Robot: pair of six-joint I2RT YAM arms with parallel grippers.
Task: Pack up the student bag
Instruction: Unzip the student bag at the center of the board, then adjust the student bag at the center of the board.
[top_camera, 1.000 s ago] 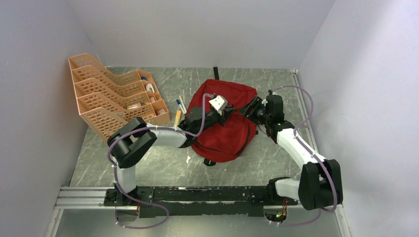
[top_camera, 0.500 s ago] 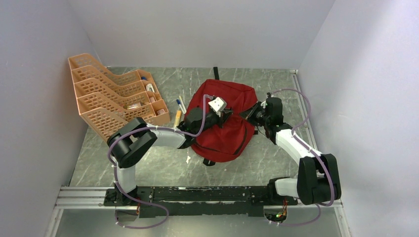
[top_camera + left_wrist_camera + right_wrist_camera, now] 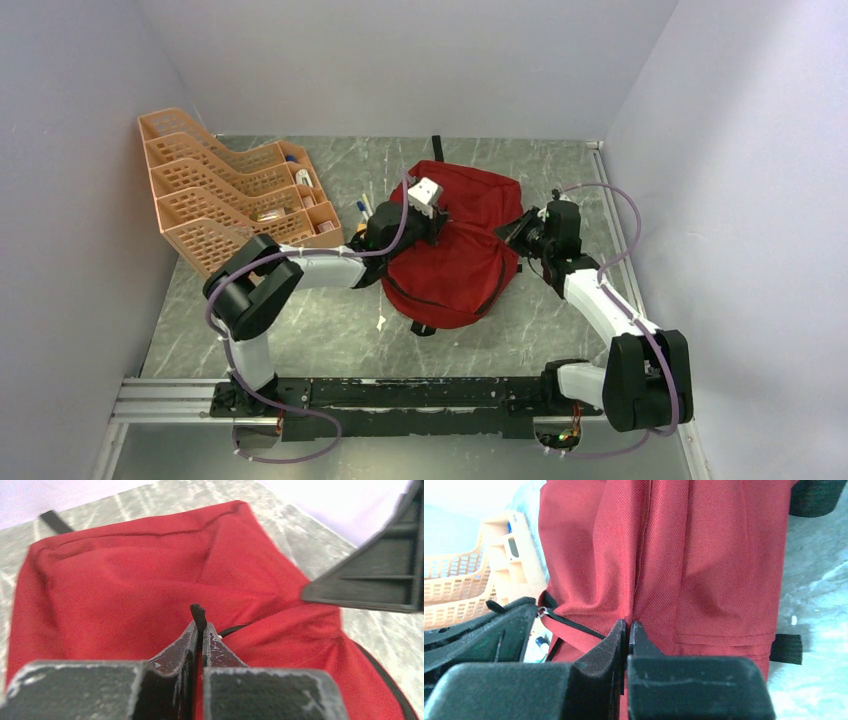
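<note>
Two end effectors are on the bag [image 3: 460, 270], which lies flat on the desk [image 3: 320, 330] a little way off the rack [image 3: 215, 200], pens [image 3: 365, 210] between the two.

Left end effector [image 3: 201, 632]: jaws together, clamped on a black zipper tab [image 3: 198, 612] on top of the bag. Over the last second it has carried that tab toward the rack; the wrist now sits nearer the pens than it did.

Right end effector [image 3: 628, 630]: jaws stood apart a second ago, now pinched shut on a fold of red cloth at the bag's edge farthest from the rack. The arm has stayed roughly in place.

Reading: one side now anchors the cloth while the other draws the zipper, so the bag should not slide along with the pull. No lining shows yet, so I cannot tell how far the mouth is open.

Small items sit in the rack and the pens lie loose, so packing itself looks not yet begun; this seems to be the opening step.

Risk: thin pinch on the tab could slip.
</note>
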